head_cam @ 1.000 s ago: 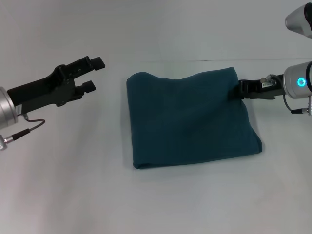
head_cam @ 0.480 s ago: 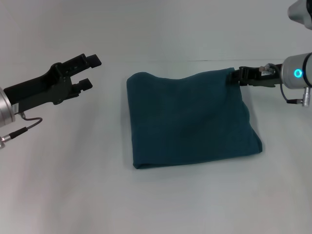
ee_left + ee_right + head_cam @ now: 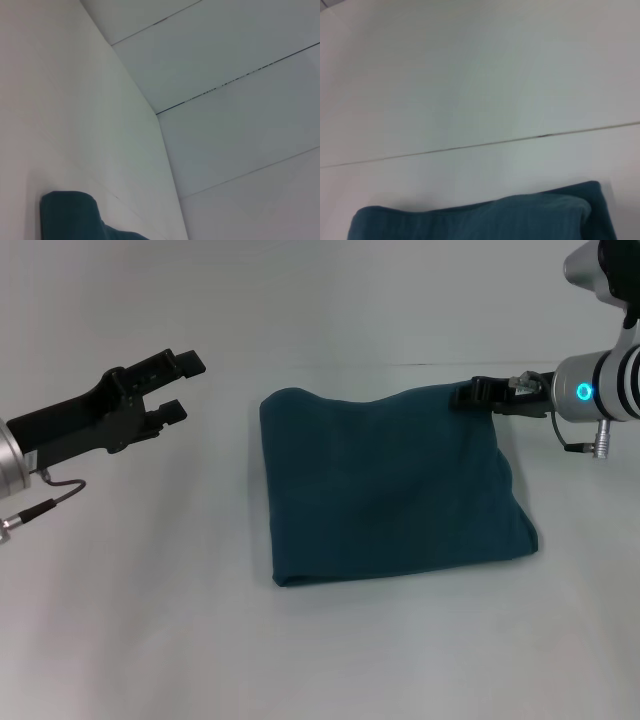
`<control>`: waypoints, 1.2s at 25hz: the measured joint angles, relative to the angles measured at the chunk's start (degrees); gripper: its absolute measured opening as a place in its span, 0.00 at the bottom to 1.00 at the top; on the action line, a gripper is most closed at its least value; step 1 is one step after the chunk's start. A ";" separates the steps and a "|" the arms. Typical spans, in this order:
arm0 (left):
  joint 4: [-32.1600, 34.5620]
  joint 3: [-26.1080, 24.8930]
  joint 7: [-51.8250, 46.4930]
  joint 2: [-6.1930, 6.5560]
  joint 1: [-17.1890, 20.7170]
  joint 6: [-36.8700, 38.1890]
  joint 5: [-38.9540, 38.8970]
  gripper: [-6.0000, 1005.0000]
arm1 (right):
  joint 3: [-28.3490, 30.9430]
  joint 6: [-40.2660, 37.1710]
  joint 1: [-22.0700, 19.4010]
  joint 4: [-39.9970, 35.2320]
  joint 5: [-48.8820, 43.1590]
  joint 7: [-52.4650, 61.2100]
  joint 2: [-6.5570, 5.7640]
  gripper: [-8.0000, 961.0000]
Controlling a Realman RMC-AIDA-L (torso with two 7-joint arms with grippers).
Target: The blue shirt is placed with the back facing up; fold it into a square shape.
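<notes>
The blue shirt (image 3: 390, 485) lies folded into a rough square in the middle of the white table, plain side up, with a rounded fold along its left edge. My left gripper (image 3: 187, 387) hovers open to the left of the shirt, well apart from it and holding nothing. At the shirt's far right corner is my right gripper (image 3: 465, 394), its tip over the cloth edge. The left wrist view catches one corner of the shirt (image 3: 70, 215). The right wrist view shows the shirt's (image 3: 480, 220) far edge.
The white table (image 3: 330, 660) extends all around the shirt. A thin seam line (image 3: 350, 365) runs across the surface behind the shirt.
My right gripper has moved from the shirt's right edge back and inward to its far right corner. The left gripper drifted slightly left. The shirt has kept its shape.
</notes>
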 joint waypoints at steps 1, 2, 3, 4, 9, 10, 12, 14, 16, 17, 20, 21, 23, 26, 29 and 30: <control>0.00 0.00 0.00 0.00 -0.04 -0.01 0.00 0.92 | 0.00 0.11 -0.03 -0.02 0.00 0.01 0.00 0.47; 0.00 0.00 0.00 0.00 -0.04 -0.04 0.00 0.92 | 0.00 0.16 -0.17 -0.16 0.00 0.01 0.00 0.45; 0.00 0.00 0.00 0.00 -0.05 -0.06 0.00 0.92 | 0.00 0.20 -0.39 -0.57 0.03 -0.04 0.00 0.44; 0.00 0.00 0.00 0.00 -0.06 -0.08 0.00 0.92 | 0.00 0.22 -0.58 -0.95 0.06 -0.23 0.02 0.43; -0.01 0.00 0.00 -0.05 -0.07 -0.11 0.00 0.92 | 0.00 0.27 -0.83 -1.81 0.20 -1.79 0.20 0.29; -0.04 0.00 0.00 -0.08 -0.06 -0.11 0.00 0.92 | 0.00 0.28 -0.74 -1.82 0.23 -2.21 0.30 0.25; -0.07 0.00 0.00 -0.13 -0.03 -0.11 0.00 0.92 | 0.00 0.25 -0.55 -1.85 0.26 -2.93 0.50 0.17; -0.09 0.00 0.00 -0.18 0.00 -0.10 0.00 0.92 | 0.00 0.11 -0.43 -1.90 0.26 -3.39 0.65 0.13; -0.15 0.00 0.00 -0.18 0.01 -0.08 0.00 0.92 | 0.00 -0.16 -0.44 -1.94 0.27 -3.55 0.67 0.09; -0.20 0.00 0.00 -0.18 0.01 -0.03 0.00 0.92 | 0.00 -0.28 -0.60 -2.15 0.29 -3.59 0.70 0.07; -0.26 0.00 0.00 -0.18 0.07 0.06 0.00 0.92 | 0.01 -1.46 -1.71 -4.36 0.33 -4.83 1.31 0.02; -0.28 0.01 0.00 -0.18 0.11 0.07 0.00 0.92 | 0.00 -2.34 -2.30 -5.77 0.32 -5.64 1.84 0.02; -0.46 0.01 0.00 -0.17 0.17 0.04 0.00 0.92 | -0.32 -3.92 -3.71 -9.07 0.22 -7.43 2.77 0.02; -0.78 0.01 0.00 -0.17 0.17 -0.04 0.00 0.92 | -2.65 -5.05 -5.03 -11.77 0.25 -8.47 3.32 0.02; -0.80 0.01 0.00 -0.17 0.15 -0.06 0.00 0.92 | -5.18 -5.27 -5.34 -12.54 0.21 -8.67 3.30 0.02; -0.80 0.01 0.00 -0.18 0.13 -0.07 0.00 0.92 | -6.06 -5.19 -5.42 -12.83 0.12 -9.04 3.30 0.02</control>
